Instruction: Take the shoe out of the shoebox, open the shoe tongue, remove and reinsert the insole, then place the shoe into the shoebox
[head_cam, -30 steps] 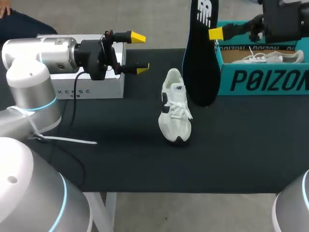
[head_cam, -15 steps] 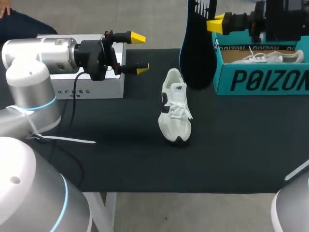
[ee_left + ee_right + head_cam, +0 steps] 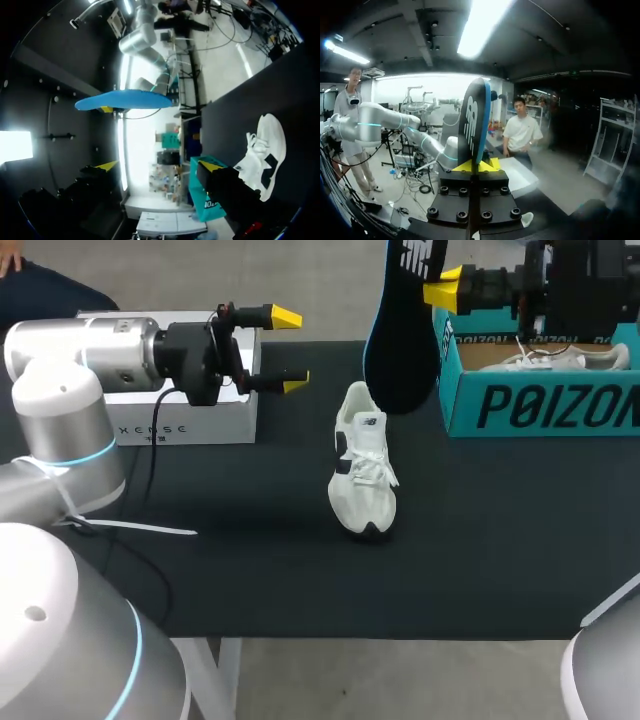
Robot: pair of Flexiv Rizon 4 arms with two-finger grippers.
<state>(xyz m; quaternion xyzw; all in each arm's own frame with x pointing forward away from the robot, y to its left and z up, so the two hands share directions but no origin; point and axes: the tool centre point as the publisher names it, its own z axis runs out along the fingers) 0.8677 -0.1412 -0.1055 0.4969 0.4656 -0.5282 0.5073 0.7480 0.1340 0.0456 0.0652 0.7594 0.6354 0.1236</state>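
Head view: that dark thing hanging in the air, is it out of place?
Yes. It is an insole, pinched in the right gripper and hanging above the table beside the teal shoebox, while the white sneaker stands alone below.

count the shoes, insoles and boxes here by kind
shoes: 2 (standing shoe, boxed shoe)
insoles: 1 (dark insole, held in the right tool)
boxes: 2 (teal shoebox, white box)
total: 5
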